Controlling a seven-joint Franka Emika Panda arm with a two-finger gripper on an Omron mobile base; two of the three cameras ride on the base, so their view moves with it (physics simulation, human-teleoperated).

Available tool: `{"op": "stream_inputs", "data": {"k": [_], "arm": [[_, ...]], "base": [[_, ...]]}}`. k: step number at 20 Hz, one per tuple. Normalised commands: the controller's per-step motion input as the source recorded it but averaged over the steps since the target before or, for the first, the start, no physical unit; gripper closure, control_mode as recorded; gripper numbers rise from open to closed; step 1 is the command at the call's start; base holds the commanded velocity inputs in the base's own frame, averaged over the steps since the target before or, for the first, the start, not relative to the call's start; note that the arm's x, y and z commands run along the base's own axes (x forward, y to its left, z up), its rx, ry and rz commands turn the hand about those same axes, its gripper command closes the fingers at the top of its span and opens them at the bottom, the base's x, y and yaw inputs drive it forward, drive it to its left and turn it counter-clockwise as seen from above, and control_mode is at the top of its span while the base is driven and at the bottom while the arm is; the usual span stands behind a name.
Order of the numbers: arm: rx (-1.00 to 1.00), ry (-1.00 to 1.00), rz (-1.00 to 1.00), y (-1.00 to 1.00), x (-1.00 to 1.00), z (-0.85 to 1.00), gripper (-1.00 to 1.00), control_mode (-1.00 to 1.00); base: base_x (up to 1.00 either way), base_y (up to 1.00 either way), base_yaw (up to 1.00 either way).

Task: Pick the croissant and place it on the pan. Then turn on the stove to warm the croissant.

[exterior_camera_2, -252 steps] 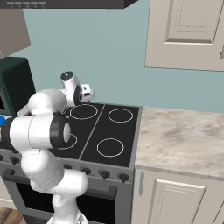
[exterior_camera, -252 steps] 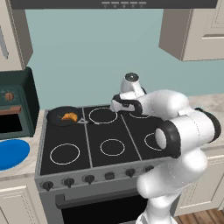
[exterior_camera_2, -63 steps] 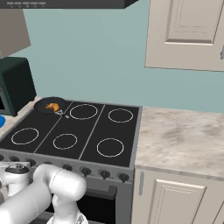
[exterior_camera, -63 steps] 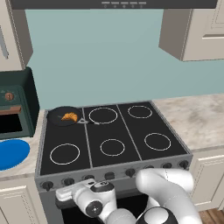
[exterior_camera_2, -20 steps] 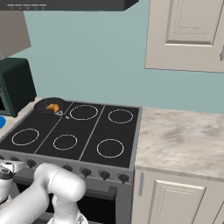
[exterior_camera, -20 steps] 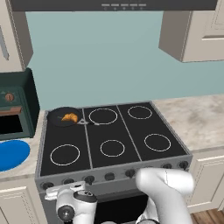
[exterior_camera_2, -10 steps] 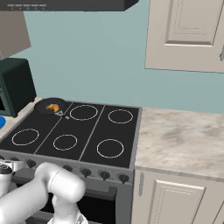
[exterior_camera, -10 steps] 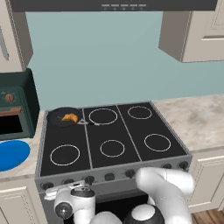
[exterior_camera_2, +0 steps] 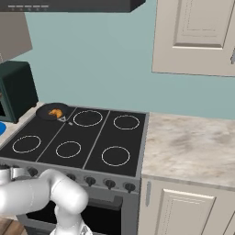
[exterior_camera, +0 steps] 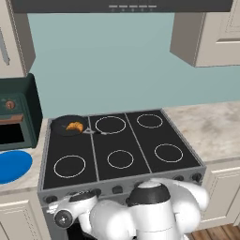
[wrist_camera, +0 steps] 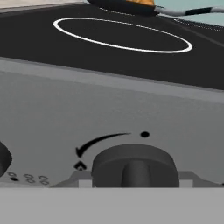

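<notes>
I have the arm folded low in front of the stove (exterior_camera: 117,145), its hand (exterior_camera: 63,218) at the left end of the front panel, pointing straight at a dark knob (wrist_camera: 133,164).

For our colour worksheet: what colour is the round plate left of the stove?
Bright blue plate, clearest in the left base view.

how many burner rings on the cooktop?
6, in two rows on the stove. Back row: left ring under the pan holding the croissant, middle, right. Front row: left, middle, right.
</notes>
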Motion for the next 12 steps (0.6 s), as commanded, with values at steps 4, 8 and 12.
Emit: {"op": "stream_inputs", "data": {"k": [4, 8, 12], "arm": [[-0.79, 0.23, 0.40, 0.32, 0.10, 0.00, 1.00, -1.00], [-0.71, 0.13, 0.41, 0.32, 0.23, 0.00, 1.00, -1.00], [-0.70, 0.15, 0.42, 0.20, 0.28, 0.00, 1.00, -1.00]], "base": [[0.00, 0.00, 0.00], [0.00, 0.00, 0.00], [0.00, 0.00, 0.00]]}}
